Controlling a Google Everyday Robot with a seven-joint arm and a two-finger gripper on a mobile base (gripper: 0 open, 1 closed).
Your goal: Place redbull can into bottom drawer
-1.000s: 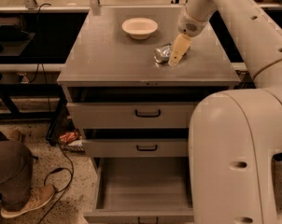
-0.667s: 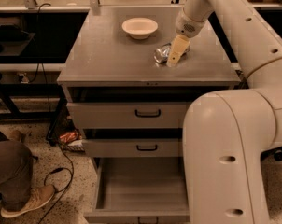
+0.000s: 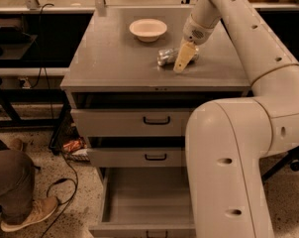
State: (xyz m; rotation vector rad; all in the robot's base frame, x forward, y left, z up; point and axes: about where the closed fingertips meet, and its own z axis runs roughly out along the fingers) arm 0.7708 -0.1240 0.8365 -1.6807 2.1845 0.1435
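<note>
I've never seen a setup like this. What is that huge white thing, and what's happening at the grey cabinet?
The white shape is a robot arm, seen by the single camera looking down past it. The arm ends in its gripper, which is down on the cabinet top right against a small silver can lying on its side. It does not hold the can yet. A cream bowl sits further back. Below, the bottom drawer is pulled open, ready for the can. At lower left is a person's leg.
</note>
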